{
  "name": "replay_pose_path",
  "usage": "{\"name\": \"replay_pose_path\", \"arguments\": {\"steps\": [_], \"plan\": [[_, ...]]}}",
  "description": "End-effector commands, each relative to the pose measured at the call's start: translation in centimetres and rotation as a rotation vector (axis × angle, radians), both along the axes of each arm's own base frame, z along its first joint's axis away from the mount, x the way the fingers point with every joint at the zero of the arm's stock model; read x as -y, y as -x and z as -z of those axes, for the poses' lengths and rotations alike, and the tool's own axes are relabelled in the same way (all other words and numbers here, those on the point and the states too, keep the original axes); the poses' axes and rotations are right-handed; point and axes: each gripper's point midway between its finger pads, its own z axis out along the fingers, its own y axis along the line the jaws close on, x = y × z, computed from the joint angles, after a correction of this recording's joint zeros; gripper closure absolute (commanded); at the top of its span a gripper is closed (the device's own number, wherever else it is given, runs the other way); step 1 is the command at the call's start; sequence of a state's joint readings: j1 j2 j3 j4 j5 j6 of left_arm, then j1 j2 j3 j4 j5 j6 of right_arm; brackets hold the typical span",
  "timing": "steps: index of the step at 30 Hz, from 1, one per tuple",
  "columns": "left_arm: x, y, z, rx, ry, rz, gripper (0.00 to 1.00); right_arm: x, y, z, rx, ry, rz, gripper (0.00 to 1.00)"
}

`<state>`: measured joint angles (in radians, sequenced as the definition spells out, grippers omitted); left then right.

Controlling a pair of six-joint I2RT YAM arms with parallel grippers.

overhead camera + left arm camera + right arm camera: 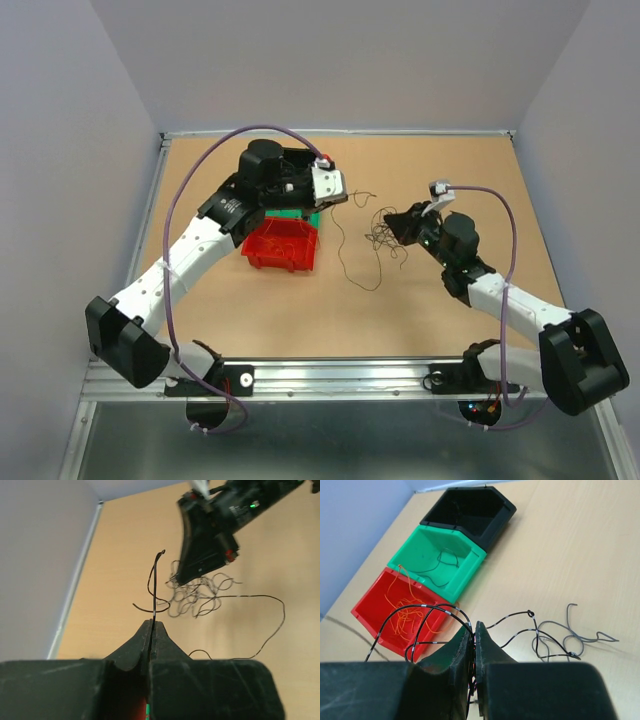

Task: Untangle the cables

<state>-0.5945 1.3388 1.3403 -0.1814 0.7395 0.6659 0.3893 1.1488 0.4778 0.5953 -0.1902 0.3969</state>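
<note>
A clump of thin dark and grey cables (383, 235) lies mid-table; it also shows in the left wrist view (197, 592). My left gripper (338, 188) is shut on one thin black strand (154, 587), which stands up from the closed jaws (152, 622). My right gripper (402, 222) is at the clump's right edge. Its jaws (474, 626) are shut on several black cables with white bands (427, 606). A loose grey cable (565, 640) lies to their right. A long dark strand (339, 250) trails toward the near side.
A red bin (282, 245) holds orange cables (407, 612). The green bin (437, 562) behind it holds a few dark strands. A black bin (470, 510) stands behind that and looks empty. Purple arm cables arc over both arms. Walls enclose the table's left, right and far sides.
</note>
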Motion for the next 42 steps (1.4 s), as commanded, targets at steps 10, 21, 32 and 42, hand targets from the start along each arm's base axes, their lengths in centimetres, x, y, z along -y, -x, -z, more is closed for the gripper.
{"name": "replay_pose_path", "arguments": {"steps": [10,21,32,42], "plan": [[6.3,-2.7,9.8,-0.337,-0.049,-0.028,0.98,-1.2,-3.1,-1.2,0.018,0.114,0.069,1.00],[6.2,-4.4,9.9,-0.373,0.026,-0.064,0.56,-2.7,-2.9,-1.2,0.055,0.148,0.035,1.00],[4.1,-5.8,10.1,-0.402,0.049,-0.053,0.36,-3.9,-2.6,-1.7,0.097,0.160,-0.011,0.99],[4.4,-4.9,11.2,-0.423,0.003,0.017,0.29,-4.9,-1.5,-2.4,0.126,0.153,-0.076,0.99]]}}
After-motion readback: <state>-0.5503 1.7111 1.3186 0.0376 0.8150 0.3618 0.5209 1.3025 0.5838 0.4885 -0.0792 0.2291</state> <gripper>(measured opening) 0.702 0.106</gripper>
